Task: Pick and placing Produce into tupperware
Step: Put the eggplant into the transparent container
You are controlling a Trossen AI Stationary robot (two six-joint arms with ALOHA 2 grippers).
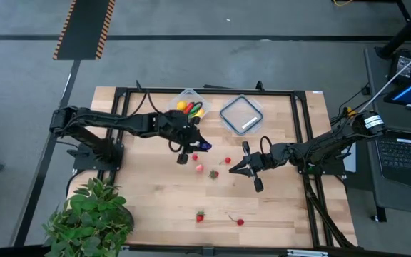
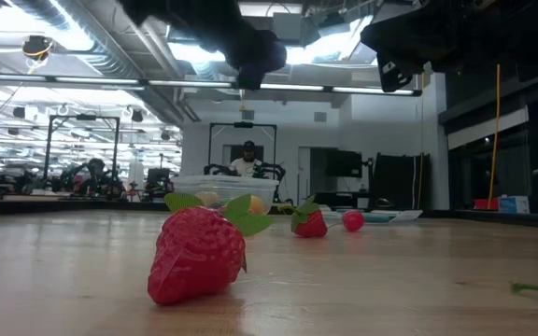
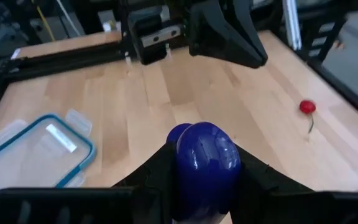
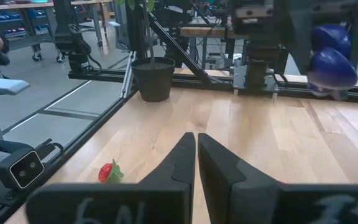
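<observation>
The clear tupperware (image 1: 190,106) stands near the table's far edge with yellow, green and red produce inside. My left gripper (image 1: 200,145) hangs just in front of the tub, on its near side, shut on a glossy purple piece (image 3: 204,163). That piece also shows in the right wrist view (image 4: 331,59). My right gripper (image 1: 232,170) hovers right of centre, shut and empty (image 4: 196,146). Loose produce lies on the wood: small red pieces (image 1: 199,168), a strawberry (image 2: 199,252) and a red berry (image 1: 240,222). My left gripper pinches the purple piece (image 3: 197,155) between its two fingers (image 3: 157,171), one on each side of it. The rounded end sticks out past the fingertips. The piece is lifted clear of the table.
The flat lid (image 1: 241,114) with blue rim and white label lies right of the tub. A potted plant (image 1: 91,214) stands at the near left corner. A black frame (image 1: 302,128) borders the table. A strawberry and a red berry lie between the grippers and the near edge.
</observation>
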